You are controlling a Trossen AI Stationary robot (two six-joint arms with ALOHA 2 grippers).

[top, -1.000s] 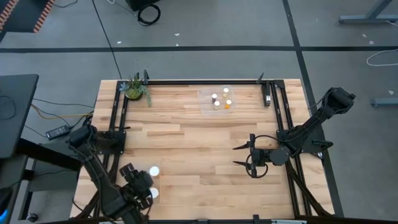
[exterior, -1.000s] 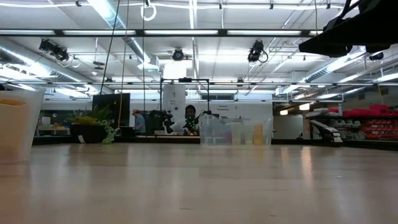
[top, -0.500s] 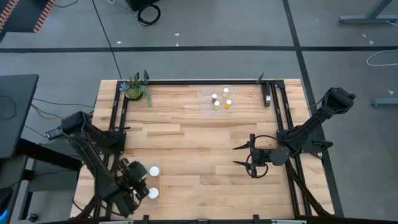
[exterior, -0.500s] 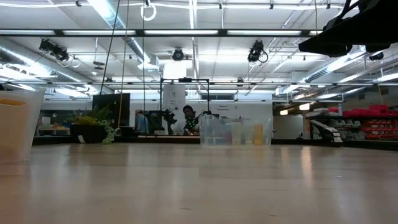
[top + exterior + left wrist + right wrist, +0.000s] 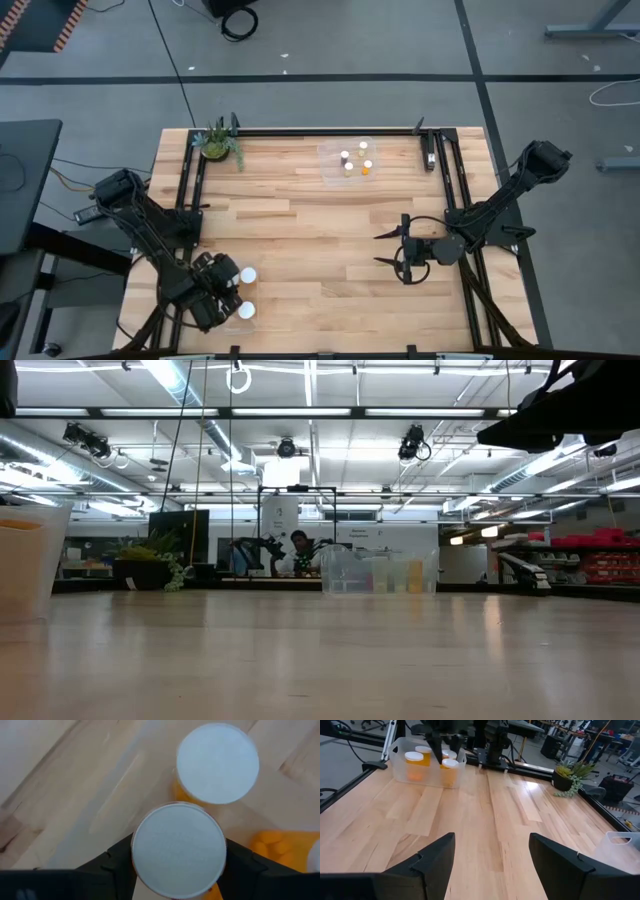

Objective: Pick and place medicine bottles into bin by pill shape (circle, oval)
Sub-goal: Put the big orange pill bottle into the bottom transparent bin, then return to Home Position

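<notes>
My left gripper (image 5: 220, 292) is at the near left, pointing down into a clear bin (image 5: 252, 293), open around a white-capped bottle with an orange body (image 5: 178, 851). A similar white-capped bottle (image 5: 218, 762) stands beside it, and orange pills (image 5: 280, 849) show nearby. The high view shows two white caps in this bin (image 5: 247, 275) (image 5: 245, 311). A second clear bin (image 5: 335, 152) at the far middle holds several small bottles (image 5: 346, 157). My right gripper (image 5: 392, 250) is open and empty at the right of the table's middle. My left gripper has the bottle between its two open fingers (image 5: 116, 860), on two opposite sides just at or under the cap's rim (image 5: 137, 851). The fingers come from above, pointing down. The bottle is upright; the cap hides whether its base rests on the bin's floor.
A green potted plant (image 5: 217, 143) stands at the far left corner. Dark frame rails (image 5: 432, 150) run along the far, left and right edges. Bare wood (image 5: 310, 240) lies between the two bins. A person (image 5: 298, 550) shows in the room beyond the table.
My left arm's elbow has swung toward the table's far left, and its gripper has come down over the near bin. The two white caps in that bin stand where they were.
</notes>
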